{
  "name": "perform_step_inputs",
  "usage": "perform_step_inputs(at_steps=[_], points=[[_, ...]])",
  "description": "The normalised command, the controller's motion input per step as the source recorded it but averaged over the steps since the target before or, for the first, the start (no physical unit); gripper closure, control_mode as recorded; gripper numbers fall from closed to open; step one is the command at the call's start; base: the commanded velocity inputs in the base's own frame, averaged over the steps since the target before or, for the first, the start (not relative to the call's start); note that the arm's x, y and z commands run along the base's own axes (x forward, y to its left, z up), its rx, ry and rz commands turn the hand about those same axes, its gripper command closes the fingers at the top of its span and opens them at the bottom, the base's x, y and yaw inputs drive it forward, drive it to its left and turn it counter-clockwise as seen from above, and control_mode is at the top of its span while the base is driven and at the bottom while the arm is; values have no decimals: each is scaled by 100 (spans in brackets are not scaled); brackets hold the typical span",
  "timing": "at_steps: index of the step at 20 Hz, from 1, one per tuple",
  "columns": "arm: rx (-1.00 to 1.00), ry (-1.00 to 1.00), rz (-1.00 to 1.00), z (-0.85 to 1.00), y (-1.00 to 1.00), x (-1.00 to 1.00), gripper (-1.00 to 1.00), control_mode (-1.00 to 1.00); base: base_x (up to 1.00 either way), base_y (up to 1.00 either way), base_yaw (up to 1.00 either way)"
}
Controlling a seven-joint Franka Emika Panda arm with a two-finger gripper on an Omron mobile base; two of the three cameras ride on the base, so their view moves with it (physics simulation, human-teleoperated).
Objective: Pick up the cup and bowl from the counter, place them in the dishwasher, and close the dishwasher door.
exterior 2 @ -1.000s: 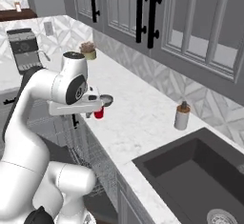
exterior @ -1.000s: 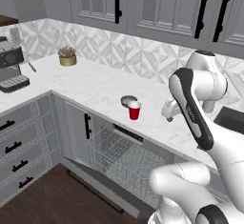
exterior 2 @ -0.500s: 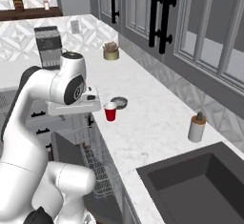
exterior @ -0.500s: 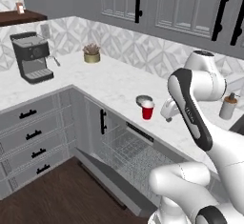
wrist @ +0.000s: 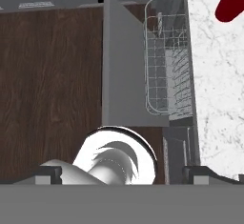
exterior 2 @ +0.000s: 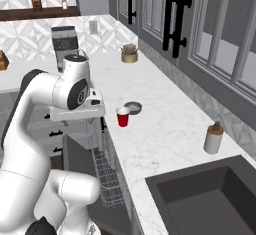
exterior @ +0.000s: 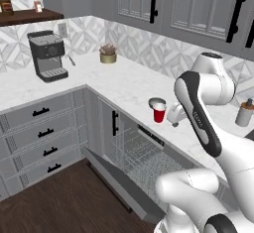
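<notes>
Presently the gripper (wrist: 122,173) hangs with its jaws spread wide and nothing between them, looking straight down past the counter's front edge at the open dishwasher (wrist: 167,66). The two dark finger tips (wrist: 47,174) show at the bottom of the hand view, well apart from each other.

Below the hand, the dishwasher door (wrist: 121,70) is dropped down over the dark wood floor (wrist: 47,75), and the grey wire rack (wrist: 167,56) stands pulled out above it. In the left base view the door (exterior: 119,185) slopes out from under the counter (exterior: 129,86) with the rack (exterior: 144,162) behind it.

On the counter just above the dishwasher, near the front edge, stands the cup (exterior: 159,112), upright and red. The bowl (exterior: 156,101) sits right behind it, toward the wall, so close that I cannot tell whether they touch. In the right base view the cup (exterior 2: 122,117) stands just beside the bowl (exterior 2: 133,107), a little ahead of the robot's hand. In the hand view the cup (wrist: 231,1) appears at the top right corner on the marble.

Farther from the cup along the counter are a potted plant (exterior: 107,53) by the wall, a coffee machine (exterior: 47,56) on the side run of the counter, a soap dispenser (exterior 2: 213,138) and a dark sink (exterior 2: 210,199).
</notes>
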Motion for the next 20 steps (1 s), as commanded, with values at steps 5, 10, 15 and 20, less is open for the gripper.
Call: perform_step_inputs(at_steps=[5,10,15,20], points=[[0,0,2,-3,-7,0,-100,-100,0,-19,8],[0,0,4,-7,-5,0,-100,-100,0,0,0],[0,0,-1,-17,-6,24,-100,-100,0,0,0],[0,-1,-10,-27,0,65,-100,-100,0,0,0]])
